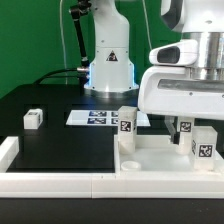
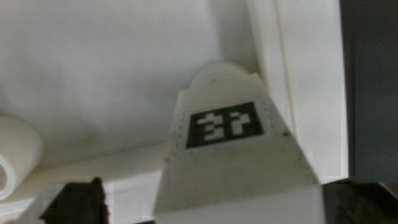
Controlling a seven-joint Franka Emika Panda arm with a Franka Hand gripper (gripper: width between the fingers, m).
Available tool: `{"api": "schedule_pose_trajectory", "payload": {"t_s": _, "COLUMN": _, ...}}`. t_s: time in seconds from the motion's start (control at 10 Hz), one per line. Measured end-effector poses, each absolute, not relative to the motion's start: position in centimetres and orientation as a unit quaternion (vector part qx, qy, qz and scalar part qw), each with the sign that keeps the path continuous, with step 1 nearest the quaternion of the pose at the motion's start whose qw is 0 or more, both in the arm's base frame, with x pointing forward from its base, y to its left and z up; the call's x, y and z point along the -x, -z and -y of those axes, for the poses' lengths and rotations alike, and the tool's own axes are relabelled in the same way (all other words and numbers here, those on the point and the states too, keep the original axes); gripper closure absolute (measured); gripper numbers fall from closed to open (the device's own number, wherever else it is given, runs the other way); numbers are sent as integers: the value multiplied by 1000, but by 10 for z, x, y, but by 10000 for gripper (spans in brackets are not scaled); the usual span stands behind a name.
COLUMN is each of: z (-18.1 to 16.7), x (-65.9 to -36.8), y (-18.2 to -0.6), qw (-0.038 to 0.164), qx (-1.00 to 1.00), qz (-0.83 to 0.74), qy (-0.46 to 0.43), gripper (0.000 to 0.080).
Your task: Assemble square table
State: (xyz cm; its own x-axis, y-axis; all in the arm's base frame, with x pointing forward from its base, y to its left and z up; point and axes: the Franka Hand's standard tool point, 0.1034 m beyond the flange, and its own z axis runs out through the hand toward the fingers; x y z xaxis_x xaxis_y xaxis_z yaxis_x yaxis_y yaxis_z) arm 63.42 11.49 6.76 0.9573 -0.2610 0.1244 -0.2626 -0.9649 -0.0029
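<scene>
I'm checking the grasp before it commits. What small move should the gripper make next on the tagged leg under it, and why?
Probably ease down slightly and close on the leg. The wrist view shows it centred under the gripper, and both fingers stand apart from it, so nothing is gripped yet.

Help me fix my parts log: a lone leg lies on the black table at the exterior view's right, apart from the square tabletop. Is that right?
Not quite. The lone leg lies on the black table at the exterior view's left, not its right. It is apart from the square tabletop, as you said. The exterior view shows this.
</scene>
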Motion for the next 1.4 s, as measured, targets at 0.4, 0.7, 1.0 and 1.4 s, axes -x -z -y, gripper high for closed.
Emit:
{"api": "schedule_pose_trajectory", "payload": {"t_s": 0.4, "z": -115, "x": -634, "y": -67, "qw": 1, "qx": -977, "qz": 206, "qy": -61, "gripper": 427}}
{"api": "schedule_pose_trajectory", "payload": {"t_s": 0.7, "z": -114, "x": -633, "y": -66, "qw": -4, "qx": -950, "qz": 308, "qy": -61, "gripper": 511}}
{"api": "schedule_pose_trajectory", "payload": {"t_s": 1.0, "z": -111, "x": -631, "y": -65, "qw": -13, "qx": -866, "qz": 498, "qy": -41, "gripper": 511}}
{"api": "schedule_pose_trajectory", "payload": {"t_s": 1.4, "z": -109, "x": -628, "y": -64, "qw": -51, "qx": -690, "qz": 722, "qy": 6, "gripper": 509}}
